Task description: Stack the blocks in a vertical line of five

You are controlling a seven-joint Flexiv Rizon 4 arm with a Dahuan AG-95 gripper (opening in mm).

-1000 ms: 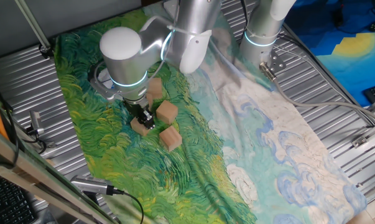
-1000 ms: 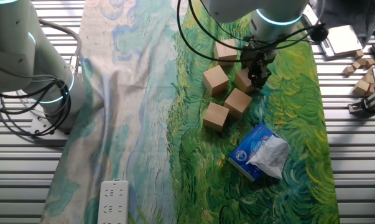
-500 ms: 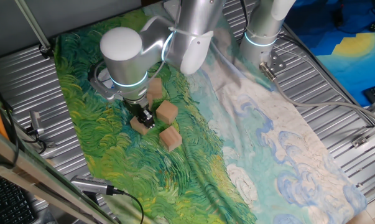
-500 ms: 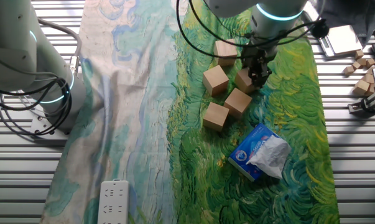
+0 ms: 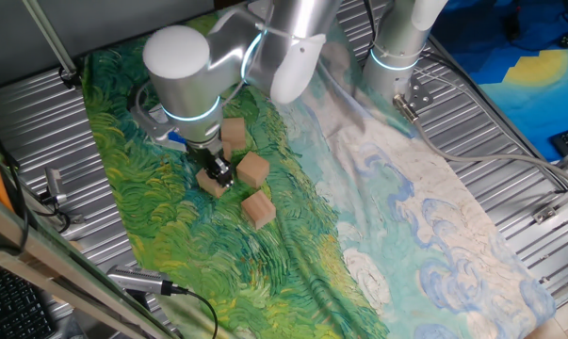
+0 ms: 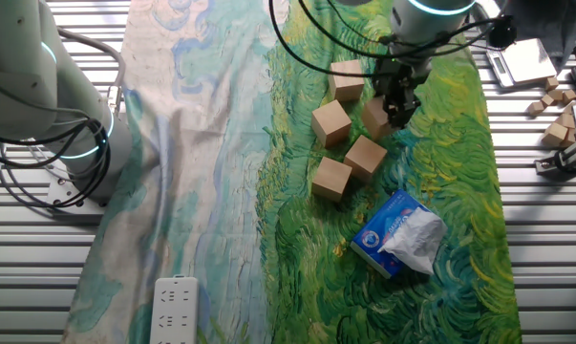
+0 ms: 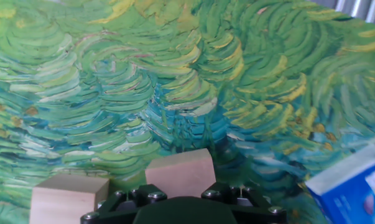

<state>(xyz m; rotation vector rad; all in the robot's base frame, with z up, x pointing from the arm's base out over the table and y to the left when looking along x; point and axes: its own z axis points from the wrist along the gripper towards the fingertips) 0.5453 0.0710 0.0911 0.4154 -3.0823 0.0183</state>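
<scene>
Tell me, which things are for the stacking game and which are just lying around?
For the job:
- gripper, closed on the held block
- four other blocks on the painted cloth

Just lying about:
- blue-and-white packet
- white power strip
- small wooden bits off the cloth at the side

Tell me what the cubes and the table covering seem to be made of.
Cubes: apparently unfinished wood, pale tan and matte, with faint grain visible on the one in the tool in the hand view. Table covering: probably printed fabric, given its soft folds and wrinkles; the swirling green and blue brushstroke pattern looks printed.
</scene>
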